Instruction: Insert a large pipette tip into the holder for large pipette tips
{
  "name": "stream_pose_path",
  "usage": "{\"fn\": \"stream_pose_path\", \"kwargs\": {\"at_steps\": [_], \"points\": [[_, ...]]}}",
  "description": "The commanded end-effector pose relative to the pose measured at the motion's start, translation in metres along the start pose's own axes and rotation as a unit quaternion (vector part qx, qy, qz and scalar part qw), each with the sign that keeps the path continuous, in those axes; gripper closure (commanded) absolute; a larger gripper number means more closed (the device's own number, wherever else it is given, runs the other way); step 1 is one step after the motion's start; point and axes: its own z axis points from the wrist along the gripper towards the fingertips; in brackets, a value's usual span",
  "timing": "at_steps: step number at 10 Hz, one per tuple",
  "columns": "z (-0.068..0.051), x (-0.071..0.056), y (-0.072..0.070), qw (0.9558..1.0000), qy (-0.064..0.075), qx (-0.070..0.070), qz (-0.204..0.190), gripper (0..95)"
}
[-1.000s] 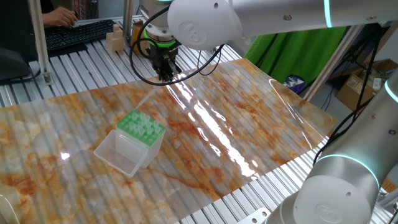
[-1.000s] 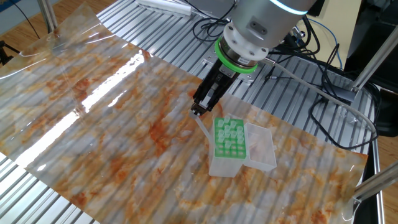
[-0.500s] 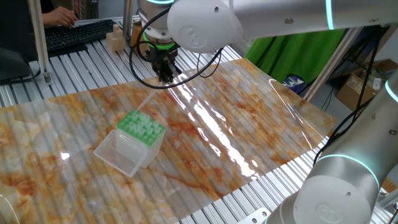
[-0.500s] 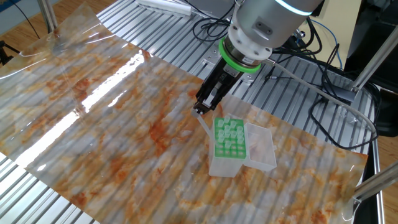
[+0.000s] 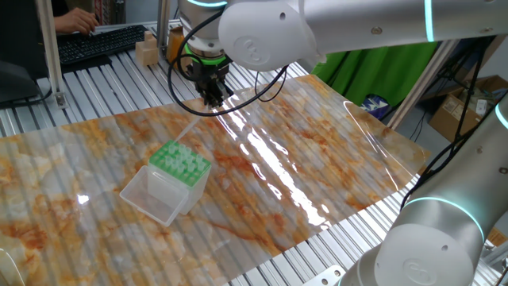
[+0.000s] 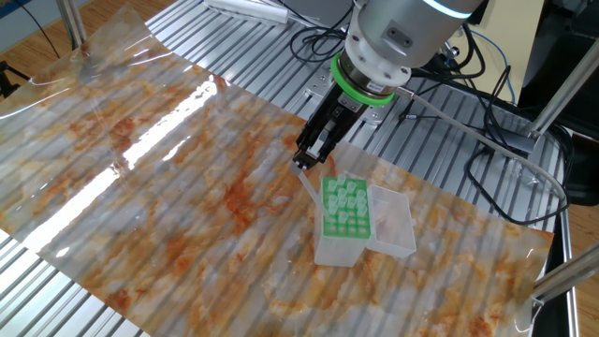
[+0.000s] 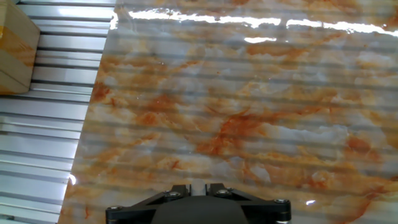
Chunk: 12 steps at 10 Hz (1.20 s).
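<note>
No writing readable on anything. My gripper (image 6: 306, 161) has its jaws nearly closed, pinching the top end of the pipette tip (image 6: 308, 187), which slants down toward the table (image 6: 140, 187). My hand points steeply down, tilted, just beside the tip box (image 6: 348, 225). Box sits on the table, green rack (image 5: 181, 160) up, lid (image 5: 155, 193) open.

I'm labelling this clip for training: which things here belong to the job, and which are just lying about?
Job:
large pipette tip, held in the pincer
holder with green rack

Lying about:
keyboard
wooden block
cables
</note>
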Motion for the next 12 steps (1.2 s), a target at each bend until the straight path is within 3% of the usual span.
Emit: {"fn": "stream_pose_path", "kwargs": {"at_steps": [1, 12], "points": [[-0.0002, 0.0004, -0.0008, 1.0000, -0.001, 0.000, 0.004, 95.0], [-0.0010, 0.0013, -0.0029, 0.9998, -0.018, -0.002, 0.005, 95.0]]}}
